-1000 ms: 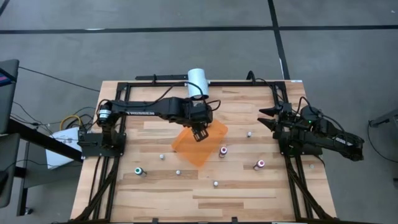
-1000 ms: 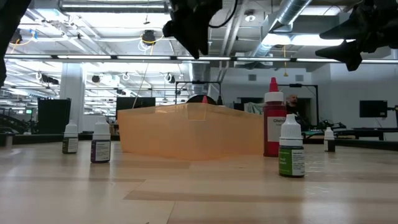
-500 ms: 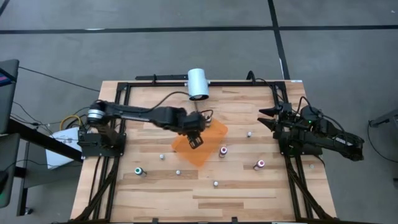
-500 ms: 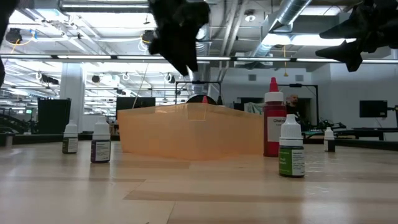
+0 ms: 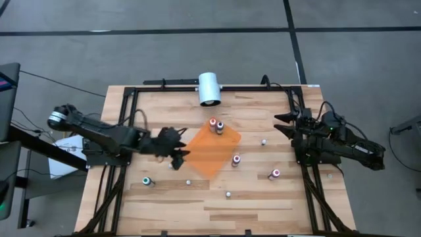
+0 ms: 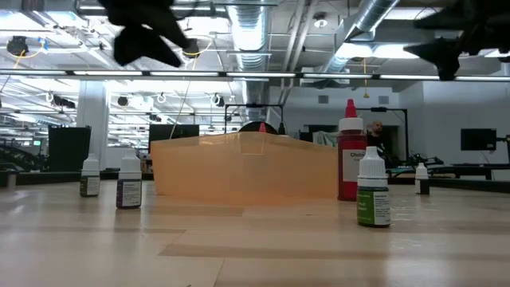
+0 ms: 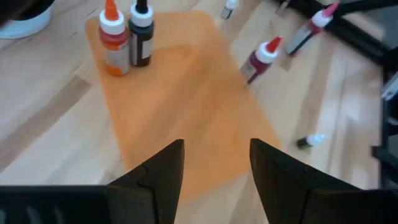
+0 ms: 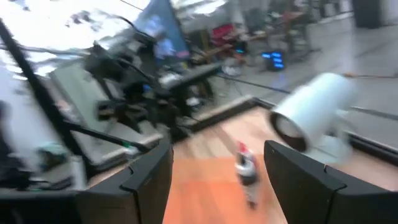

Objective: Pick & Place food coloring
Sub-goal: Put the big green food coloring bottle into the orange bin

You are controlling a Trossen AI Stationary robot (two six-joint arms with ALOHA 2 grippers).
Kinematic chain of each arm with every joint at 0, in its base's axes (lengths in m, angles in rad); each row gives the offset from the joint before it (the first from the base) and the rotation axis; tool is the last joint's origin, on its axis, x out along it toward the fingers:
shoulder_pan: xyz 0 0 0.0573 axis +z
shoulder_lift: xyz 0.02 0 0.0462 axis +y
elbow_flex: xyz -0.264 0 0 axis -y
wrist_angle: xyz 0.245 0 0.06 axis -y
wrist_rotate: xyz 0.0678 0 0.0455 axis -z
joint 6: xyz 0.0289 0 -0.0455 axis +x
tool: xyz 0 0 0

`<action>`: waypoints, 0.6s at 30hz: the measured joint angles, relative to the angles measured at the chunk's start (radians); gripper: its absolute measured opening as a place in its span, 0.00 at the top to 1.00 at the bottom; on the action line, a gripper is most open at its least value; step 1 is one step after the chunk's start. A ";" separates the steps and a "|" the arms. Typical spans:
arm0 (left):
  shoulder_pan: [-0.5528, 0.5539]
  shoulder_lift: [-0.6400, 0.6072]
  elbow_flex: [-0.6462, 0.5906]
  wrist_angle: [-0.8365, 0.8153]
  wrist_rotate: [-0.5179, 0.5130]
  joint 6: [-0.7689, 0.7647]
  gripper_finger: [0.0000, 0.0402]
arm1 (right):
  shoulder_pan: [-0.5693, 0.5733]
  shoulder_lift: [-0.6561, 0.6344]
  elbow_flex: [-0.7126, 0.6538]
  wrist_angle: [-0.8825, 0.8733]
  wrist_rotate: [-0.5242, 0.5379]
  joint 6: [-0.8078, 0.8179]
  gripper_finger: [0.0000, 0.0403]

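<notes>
The table [image 5: 263, 197] is pale wood in planks, smooth with a soft sheen in the low view. The orange sheet [image 5: 210, 153] looks like thin, translucent plastic, smooth and slightly glossy. The food coloring bottles [image 7: 127, 38] are glossy plastic with paper-like labels; 2 stand on the sheet. The black frame [image 5: 164, 87] around the table looks like matt metal. The white cylinder [image 5: 209, 89] is smooth matt plastic. The left gripper [image 7: 214, 174] has matt dark plastic fingers [image 7: 165, 171]. The floor [image 5: 197, 46] is dull grey concrete.
</notes>
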 joint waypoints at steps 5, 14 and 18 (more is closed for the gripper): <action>-0.147 -0.098 -0.065 -0.006 -0.149 -0.067 0.57 | 0.019 0.063 0.000 0.099 -0.091 0.031 0.41; -0.393 -0.124 -0.073 -0.060 -0.354 -0.153 0.57 | 0.186 0.348 0.000 0.287 -0.048 0.027 0.41; -0.514 -0.125 -0.096 -0.063 -0.418 -0.236 0.57 | 0.261 0.445 0.000 0.374 0.010 0.023 0.41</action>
